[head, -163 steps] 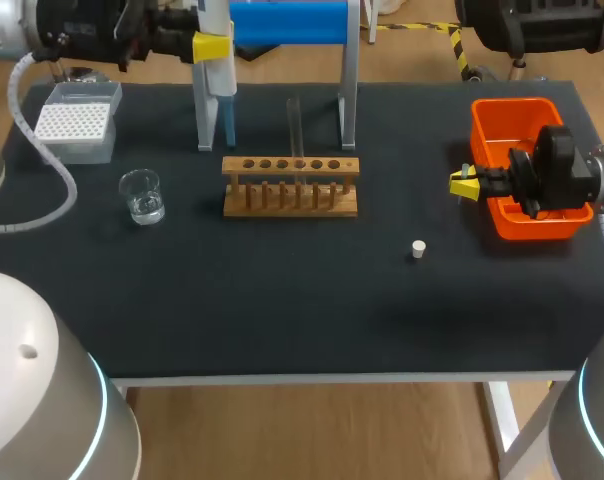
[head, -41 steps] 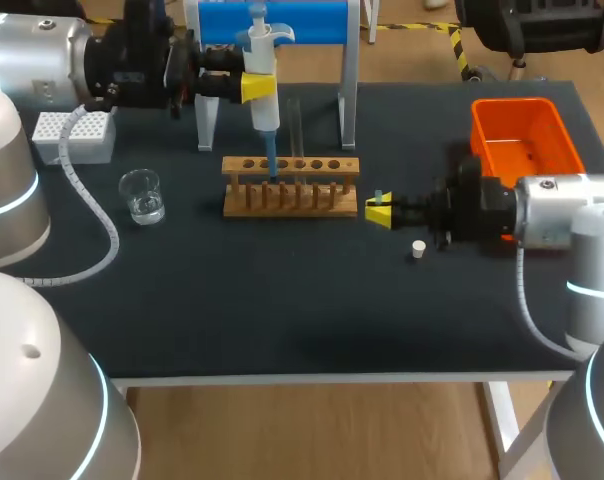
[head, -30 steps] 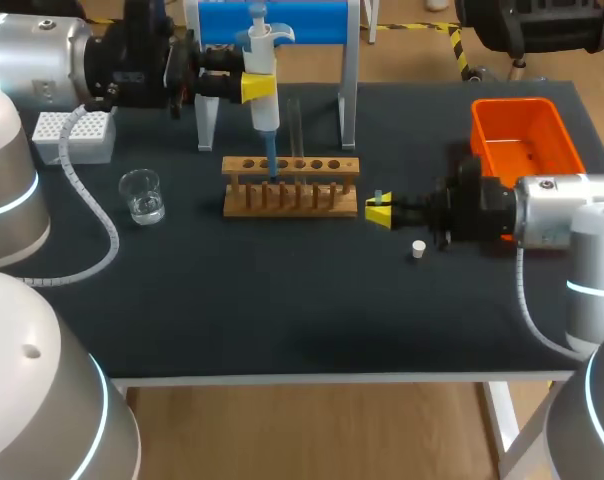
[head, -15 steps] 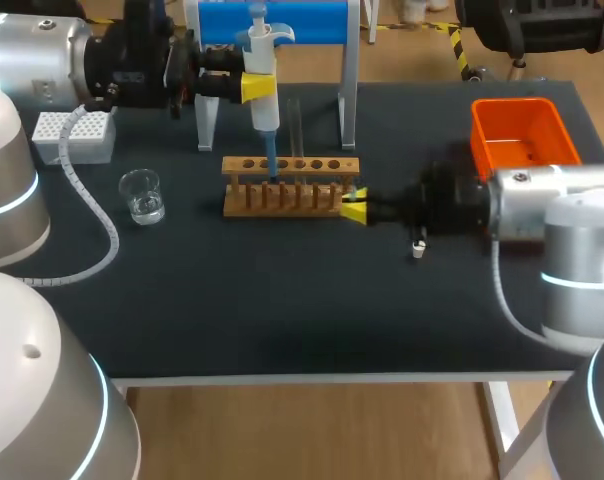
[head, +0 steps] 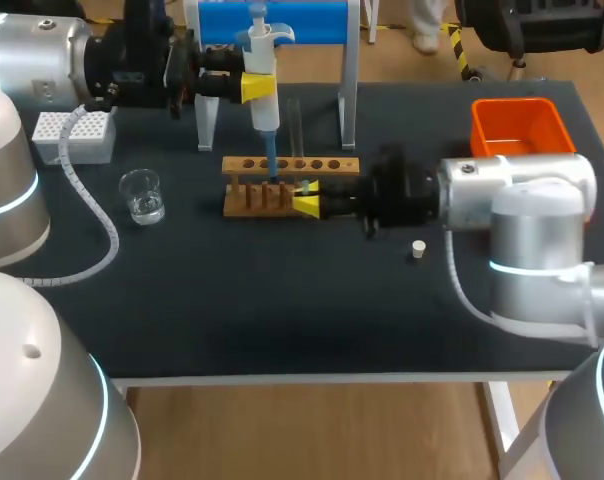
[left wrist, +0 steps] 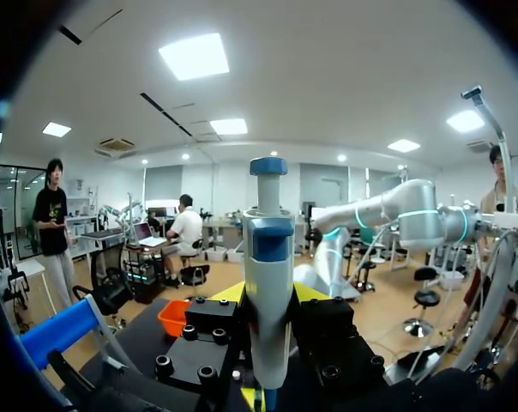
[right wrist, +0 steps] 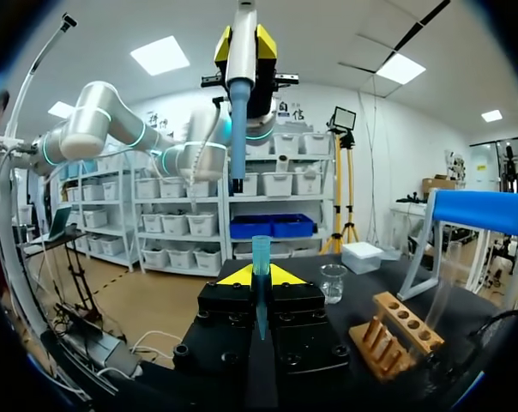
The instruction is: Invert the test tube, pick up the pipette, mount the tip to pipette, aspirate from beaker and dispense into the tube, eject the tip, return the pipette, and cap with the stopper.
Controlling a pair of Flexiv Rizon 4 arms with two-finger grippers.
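Head view puts your left arm in from the far left, with its tool (head: 258, 86) pinching the pipette (head: 263, 60). The pipette is held upright in front of the blue stand (head: 307, 20). From above, its lower end overlaps the left part of the wooden rack (head: 332, 165).

Your right arm reaches in from the right, past the middle of the desk (head: 282, 310). Its tool (head: 307, 205) sits at the rack's near face, just right of the pipette's lower end.

In the right wrist view that tool is closed on a teal tip (right wrist: 260, 262). The tip stands upright between the fingers with its wide end up and the pipette hanging above it, apart from it. In the left wrist view your left tool's two fingers press the pipette body from both sides.

The test tube (head: 295, 122) stands upright at the rack's far edge, right of the pipette. You cannot tell which hole holds it.

The beaker (head: 142, 195), with clear liquid in it, sits left of the rack and apart from it. The tip box (head: 74, 135) lies far left, beyond the beaker.

The white stopper (head: 418, 249) lies on the desk just near of your right arm, well right of the rack. The orange bin (head: 517, 125) sits at the far right.
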